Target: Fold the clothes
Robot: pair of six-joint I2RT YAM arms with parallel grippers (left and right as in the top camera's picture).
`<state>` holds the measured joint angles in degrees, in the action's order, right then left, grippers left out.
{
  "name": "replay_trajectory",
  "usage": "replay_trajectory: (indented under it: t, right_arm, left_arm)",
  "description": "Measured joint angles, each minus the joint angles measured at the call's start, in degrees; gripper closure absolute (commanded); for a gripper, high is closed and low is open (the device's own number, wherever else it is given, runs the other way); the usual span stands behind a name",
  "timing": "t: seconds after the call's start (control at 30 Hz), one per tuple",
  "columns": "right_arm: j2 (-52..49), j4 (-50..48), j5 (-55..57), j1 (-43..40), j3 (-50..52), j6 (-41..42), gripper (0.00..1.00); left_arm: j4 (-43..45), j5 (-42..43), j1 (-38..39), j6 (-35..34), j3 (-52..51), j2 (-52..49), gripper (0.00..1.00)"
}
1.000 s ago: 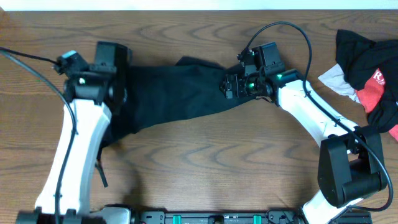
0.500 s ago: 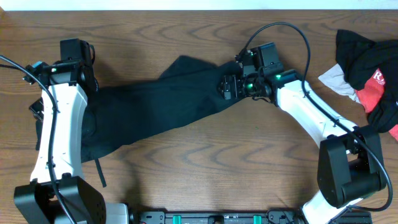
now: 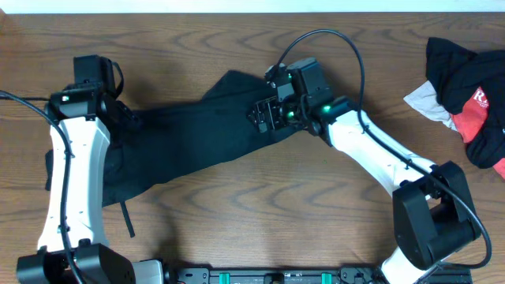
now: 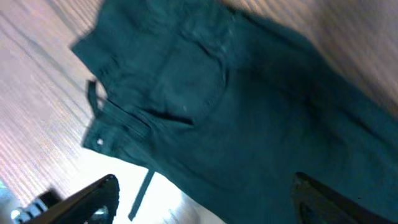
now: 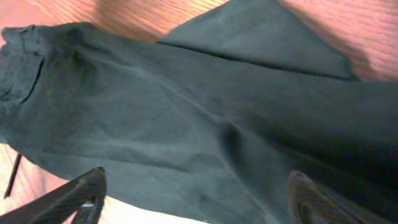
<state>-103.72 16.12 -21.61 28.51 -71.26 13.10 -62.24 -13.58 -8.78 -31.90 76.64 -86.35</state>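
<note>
The right hand has slid leftward along the leg end of the dark trousers over the past second, while the left arm has let go of the waist end of the garment at the table's left side. The trousers lie stretched slantwise across the wooden table, waist at the left and legs running up to the right, where a flap of one leg lies apart from the rest. Both hands hover over the cloth with fingers spread wide and nothing pinched: the left hand above the waistband and back pocket, the right over the legs. The fabric looks soft, limp and light, likely to sag and crease wherever it is not supported. The firmest holds appear to be the stitched waistband and the leg hems, each taken at a corner so that the cloth lifts flat. A heap of black and red clothing waits well apart at the table's right edge.
</note>
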Motion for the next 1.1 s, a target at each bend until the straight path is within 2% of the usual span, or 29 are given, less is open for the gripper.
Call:
replay_trajectory:
  t: [0.07,0.23,0.37,0.53,0.7,0.83,1.03,1.1]
  right_arm:
    - [0.0,-0.3,0.7,0.5,0.0,0.2,0.26]
    - [-0.8,-1.4,1.5,0.7,0.0,0.9,0.53]
    - [-2.2,-1.6,2.0,0.7,0.0,1.5,0.6]
    - [-2.4,-1.9,2.1,0.9,0.0,1.8,0.66]
    - [-3.3,-1.9,4.5,0.9,0.0,2.0,0.65]
    - [-4.7,-1.9,6.8,0.6,0.0,2.5,0.55]
    - [-5.1,0.0,8.8,-2.7,-1.6,2.7,0.47]
    - [-5.2,2.9,8.8,-4.9,-3.9,2.8,0.38]
  left_arm:
    - [2.0,2.7,0.0,0.9,-2.8,0.0,0.2]
    - [8.7,7.8,0.0,2.4,-9.8,0.0,0.38]
    - [13.9,9.6,0.0,3.3,-14.5,-0.3,0.57]
    - [17.7,10.7,0.0,3.6,-17.7,-1.9,0.65]
    - [19.7,10.7,0.0,3.6,-18.0,-5.5,0.71]
    - [21.4,10.7,0.0,3.7,-18.0,-9.0,0.71]
    - [22.8,10.8,0.0,4.1,-18.0,-12.8,0.71]
    - [23.0,10.5,0.0,4.3,-18.0,-13.2,0.71]
